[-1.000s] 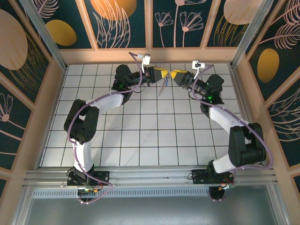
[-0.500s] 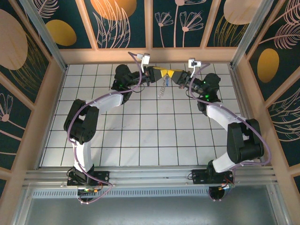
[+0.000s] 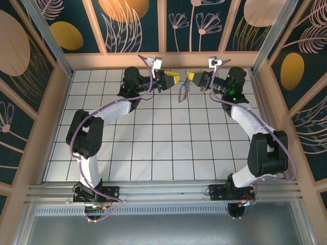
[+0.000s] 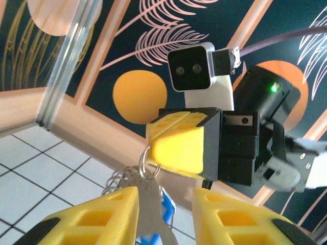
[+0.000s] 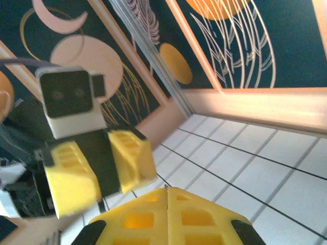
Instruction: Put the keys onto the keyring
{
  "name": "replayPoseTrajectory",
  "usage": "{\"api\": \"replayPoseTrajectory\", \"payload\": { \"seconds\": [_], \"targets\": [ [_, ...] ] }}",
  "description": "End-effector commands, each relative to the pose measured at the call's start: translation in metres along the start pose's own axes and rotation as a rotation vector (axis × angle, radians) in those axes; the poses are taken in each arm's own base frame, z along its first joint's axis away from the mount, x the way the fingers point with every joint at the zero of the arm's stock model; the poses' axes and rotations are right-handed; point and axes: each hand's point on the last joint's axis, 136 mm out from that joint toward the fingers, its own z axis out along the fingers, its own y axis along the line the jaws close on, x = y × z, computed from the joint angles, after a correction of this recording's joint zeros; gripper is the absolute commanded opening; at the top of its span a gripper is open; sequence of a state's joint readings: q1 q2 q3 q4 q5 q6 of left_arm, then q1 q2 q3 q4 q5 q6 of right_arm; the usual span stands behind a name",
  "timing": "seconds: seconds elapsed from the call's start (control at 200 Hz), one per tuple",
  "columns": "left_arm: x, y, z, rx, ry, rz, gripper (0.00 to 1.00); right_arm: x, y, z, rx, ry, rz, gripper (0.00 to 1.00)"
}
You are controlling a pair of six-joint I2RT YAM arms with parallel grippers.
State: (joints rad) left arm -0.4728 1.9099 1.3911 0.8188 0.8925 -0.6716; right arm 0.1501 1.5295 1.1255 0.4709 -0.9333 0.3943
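Blue-headed keys (image 4: 164,213) and the beige chain keyring (image 4: 118,182) dangle together above the far tiles of the white table (image 3: 153,148), their small metal ring (image 4: 148,166) pinched in the fully closed right gripper (image 5: 167,199). The left gripper (image 4: 166,199) faces it, fingers parted just short of the key blade, not clamped on it.

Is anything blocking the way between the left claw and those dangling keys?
Nothing visible does. The keys hang from the shut right gripper, right in front of the fingers of the open left gripper.
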Motion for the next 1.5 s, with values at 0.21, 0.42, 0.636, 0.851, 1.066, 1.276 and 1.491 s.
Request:
{"api": "replayPoseTrajectory", "payload": {
  "seconds": [0.21, 0.42, 0.636, 0.851, 1.066, 1.276, 1.491],
  "targets": [
    [-0.017, -0.002, -0.009, -0.01, 0.087, 0.128, 0.36, 0.017, 0.001, 0.0, -0.008, 0.249, -0.149, 0.0],
    [0.001, 0.005, -0.006, 0.023, 0.161, 0.119, 0.37, 0.02, 0.002, 0.002, -0.006, 0.321, -0.173, 0.0],
    [0.016, 0.002, -0.004, 0.084, 0.205, 0.099, 0.36, 0.027, 0.013, 0.007, -0.06, 0.359, -0.179, 0.0],
    [0.033, -0.005, 0.004, 0.126, 0.256, 0.105, 0.37, 0.032, 0.024, 0.012, -0.12, 0.367, -0.178, 0.0],
    [0.039, -0.013, 0.01, 0.17, 0.273, 0.105, 0.37, 0.035, 0.031, 0.013, -0.153, 0.369, -0.177, 0.0],
    [0.041, -0.012, 0.012, 0.173, 0.277, 0.105, 0.36, 0.035, 0.034, 0.014, -0.166, 0.37, -0.177, 0.0],
    [0.043, -0.012, 0.012, 0.171, 0.278, 0.112, 0.36, 0.035, 0.037, 0.013, -0.178, 0.368, -0.184, 0.0]
  ]
}}
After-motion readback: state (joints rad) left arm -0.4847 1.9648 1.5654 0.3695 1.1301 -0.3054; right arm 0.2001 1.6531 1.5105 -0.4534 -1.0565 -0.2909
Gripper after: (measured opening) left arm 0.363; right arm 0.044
